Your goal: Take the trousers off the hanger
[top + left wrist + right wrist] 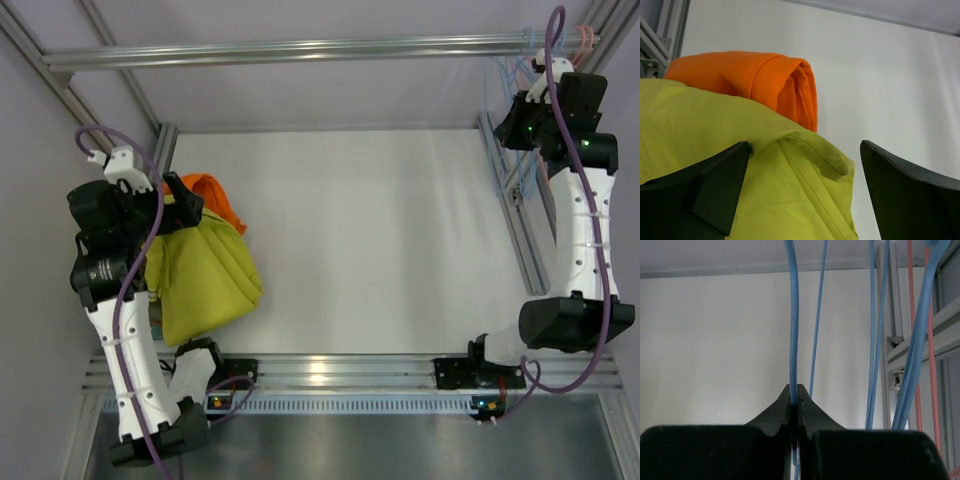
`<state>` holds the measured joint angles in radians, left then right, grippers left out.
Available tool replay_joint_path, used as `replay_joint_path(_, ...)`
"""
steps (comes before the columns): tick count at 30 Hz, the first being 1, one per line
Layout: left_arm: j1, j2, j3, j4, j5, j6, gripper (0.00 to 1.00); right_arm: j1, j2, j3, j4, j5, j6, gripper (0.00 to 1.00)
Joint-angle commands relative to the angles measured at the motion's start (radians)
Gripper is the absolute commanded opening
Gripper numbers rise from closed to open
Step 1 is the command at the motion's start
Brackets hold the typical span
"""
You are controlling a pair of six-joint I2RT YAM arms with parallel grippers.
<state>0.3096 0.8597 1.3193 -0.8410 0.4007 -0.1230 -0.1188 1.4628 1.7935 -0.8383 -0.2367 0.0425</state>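
trousers (205, 278) in greenish-yellow folds against orange garment (216, 196)

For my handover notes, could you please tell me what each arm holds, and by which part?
The right jaws pinch the light-blue hanger by one straight wire strand. The left jaws stand open over the trousers, holding nothing.

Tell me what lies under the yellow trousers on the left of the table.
A folded orange garment sticks out from beneath the trousers at their far edge. How far it runs underneath is hidden by the yellow cloth, as is anything else below.
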Motion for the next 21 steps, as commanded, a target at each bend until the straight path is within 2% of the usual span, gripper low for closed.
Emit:
replay_joint_path(1, 0.0, 0.033, 0.054, -0.053, 0.052, 0.026, 0.98, -0.022, -0.022, -0.037, 0.002, -0.024, -0.027, 0.0)
replay_joint_path(3, 0.0, 0.047, 0.057, -0.066, 0.061, 0.032, 0.98, -0.022, -0.033, -0.049, 0.018, -0.03, -0.029, 0.0)
replay_joint_path(4, 0.0, 0.048, 0.057, -0.067, 0.069, 0.037, 0.98, -0.022, -0.042, -0.058, 0.018, -0.032, -0.032, 0.05)
replay_joint_path(5, 0.0, 0.047, 0.058, -0.066, 0.073, 0.042, 0.98, -0.022, -0.048, -0.062, 0.016, -0.039, -0.032, 0.13)
replay_joint_path(6, 0.0, 0.045, 0.061, -0.066, 0.079, 0.048, 0.98, -0.022, -0.053, -0.066, 0.008, -0.045, -0.033, 0.34)
replay_joint_path(9, 0.0, 0.047, 0.077, -0.07, 0.089, 0.074, 0.98, -0.022, -0.1, -0.092, 0.005, -0.061, -0.03, 0.55)
replay_joint_path(20, 0.0, 0.124, 0.224, -0.096, 0.033, 0.114, 0.98, -0.022, -0.271, -0.1, -0.045, -0.096, 0.004, 0.88)
replay_joint_path(21, 0.0, 0.137, 0.239, -0.095, 0.027, 0.114, 0.98, -0.022, -0.285, -0.1, -0.05, -0.095, 0.003, 0.95)
